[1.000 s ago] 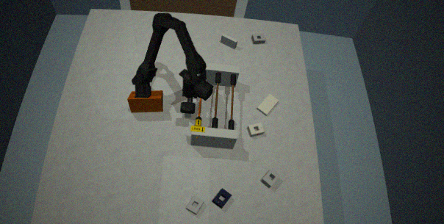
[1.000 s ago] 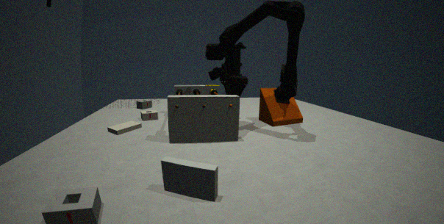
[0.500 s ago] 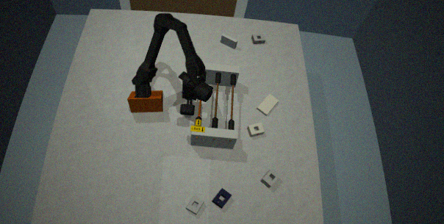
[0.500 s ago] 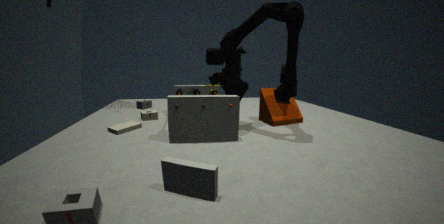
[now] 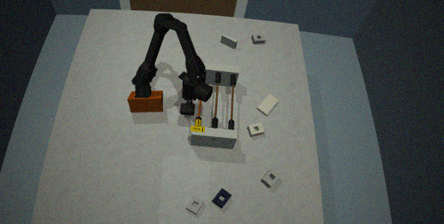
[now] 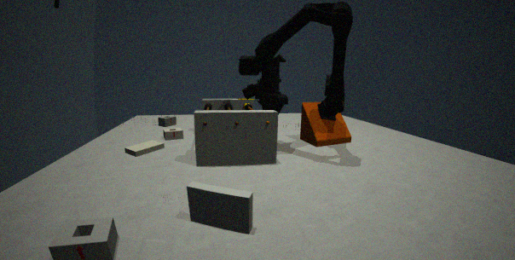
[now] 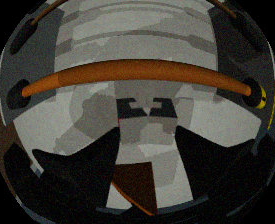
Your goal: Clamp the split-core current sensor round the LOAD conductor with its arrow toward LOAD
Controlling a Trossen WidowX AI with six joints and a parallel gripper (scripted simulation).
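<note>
The open current sensor [image 7: 149, 123] shows in the wrist view as a pale body with two dark jaw ends pointing toward the LOAD conductor. My gripper [image 7: 148, 131] [image 5: 188, 101] [image 6: 278, 106] is shut on it, a finger on each side. The LOAD conductor [image 7: 143, 70] [image 5: 199, 109] is the copper bar nearest the robot base. It passes in front of the jaws in the wrist view and is not seen inside them. The yellow LOAD marker [image 5: 198, 129] is at one end. The arrow on the sensor cannot be made out, and the top and exterior views do not show the sensor clearly.
The grey end walls [image 5: 214, 141] [image 6: 234, 141] carry two more copper conductors [image 5: 216, 103] [image 5: 232, 103] beside the LOAD one. The orange base [image 5: 145, 103] [image 6: 324, 128] is close by. Several pale blocks and a dark blue block [image 5: 219, 200] lie farther off.
</note>
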